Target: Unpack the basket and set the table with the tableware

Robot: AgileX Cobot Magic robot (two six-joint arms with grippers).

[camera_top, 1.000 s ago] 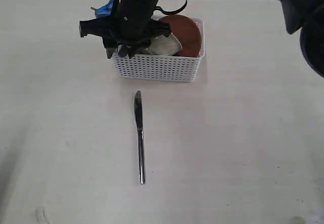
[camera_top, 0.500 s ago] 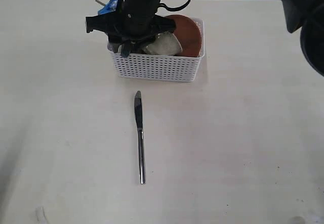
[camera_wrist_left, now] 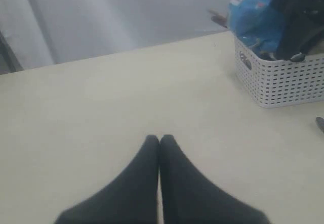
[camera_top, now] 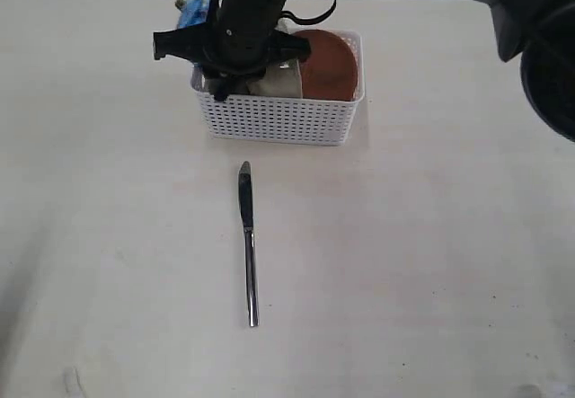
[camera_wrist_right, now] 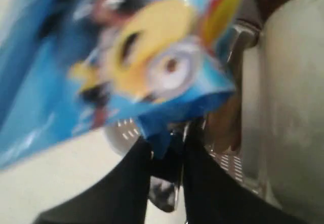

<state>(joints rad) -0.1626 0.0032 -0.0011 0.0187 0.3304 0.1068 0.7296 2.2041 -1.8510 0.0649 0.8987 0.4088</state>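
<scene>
The white basket stands at the back of the table, with the round brown plate and the pale bowl inside. A steel knife lies on the table in front of it. My right gripper reaches across into the basket's left end, under the blue crisp bag. Its fingers stand close together around a corner of the bag. My left gripper is shut and empty, well above bare table, well away from the basket.
The blue crisp bag sticks out of the basket's back left corner. The right arm covers that end of the basket. The bowl lies close beside the right fingers.
The right gripper has sunk further into the basket's left end and its fingers have drawn together. Knife, basket and left gripper have not moved.
</scene>
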